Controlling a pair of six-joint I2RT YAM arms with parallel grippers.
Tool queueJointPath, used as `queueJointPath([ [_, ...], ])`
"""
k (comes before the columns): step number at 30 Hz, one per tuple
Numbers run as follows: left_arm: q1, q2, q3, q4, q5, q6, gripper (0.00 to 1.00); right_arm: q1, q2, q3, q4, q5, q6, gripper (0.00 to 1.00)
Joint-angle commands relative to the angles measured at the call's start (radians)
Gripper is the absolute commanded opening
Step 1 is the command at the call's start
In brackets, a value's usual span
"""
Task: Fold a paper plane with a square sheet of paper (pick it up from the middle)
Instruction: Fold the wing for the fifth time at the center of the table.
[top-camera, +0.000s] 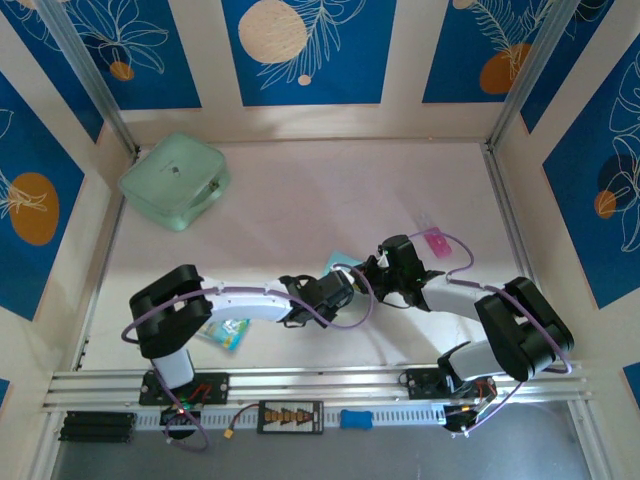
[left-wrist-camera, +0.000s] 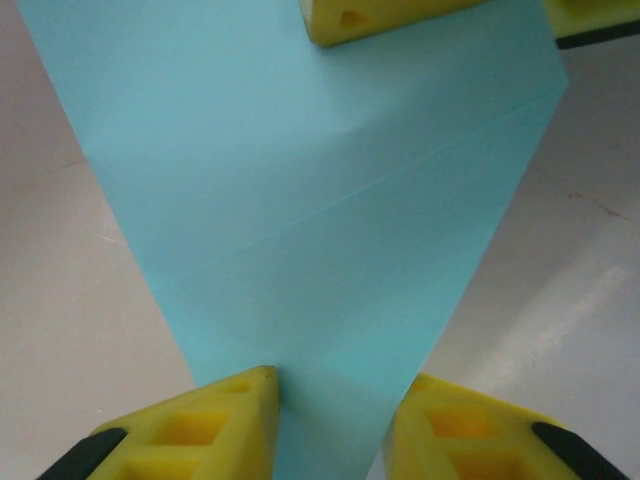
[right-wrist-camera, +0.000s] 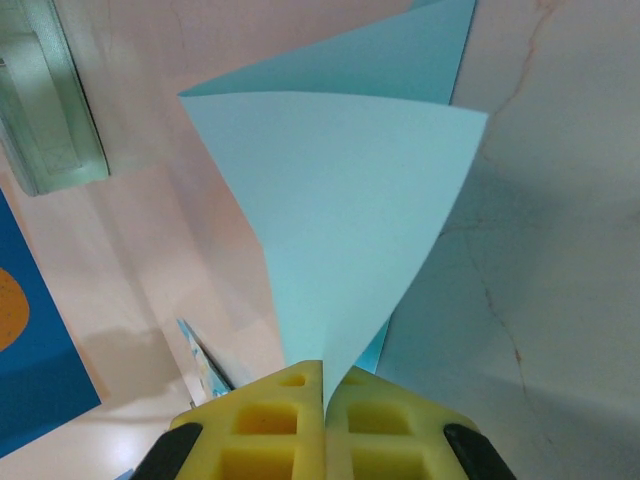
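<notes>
The sheet (left-wrist-camera: 320, 230) was over the middle of the table (top-camera: 300, 200), held between the two tools where the arms met. It was light blue, with a faint crease running slantwise across it in the left wrist view. In the right wrist view it showed as two layers, a paler curved flap in front and a second layer standing out behind it.

The right tool (right-wrist-camera: 323, 385) had its yellow fingers pressed together on a narrow end of the sheet, which fanned out from between them. The left tool (left-wrist-camera: 335, 385) was at the sheet's opposite, tapering end. Its fingers stood partly apart, one on each side of the paper, which ran flat through the gap rather than being pinched by the pads.

A green pouch (top-camera: 175, 180) lay well apart from the sheet, far off to its left at the back of the table. A small pink packet (top-camera: 435, 240) lay near the sheet on its right. A blue-and-white packet (top-camera: 222, 333) lay to the sheet's left and nearer the arm bases, under the left arm.
</notes>
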Motion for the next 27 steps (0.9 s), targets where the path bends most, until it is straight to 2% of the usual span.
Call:
queueJointPath([
  [1,-0.012,0.014,0.03,-0.039,-0.044,0.014,0.36,0.006,0.001,0.029,-0.012,-0.014,0.009,0.02],
  [5,-0.019,0.0,0.018,-0.019,-0.043,0.023,0.41,0.004,0.005,0.034,-0.01,-0.016,0.008,0.02],
  [17,-0.035,-0.029,-0.005,0.013,-0.059,0.039,0.48,0.004,0.01,0.034,-0.009,-0.016,0.009,0.02],
  [24,-0.035,-0.002,0.017,-0.016,-0.074,0.038,0.35,0.004,0.005,0.035,-0.013,-0.018,0.008,0.02],
  [27,-0.035,0.002,0.017,-0.022,-0.087,0.038,0.34,0.005,0.003,0.032,-0.015,-0.016,0.01,0.02],
])
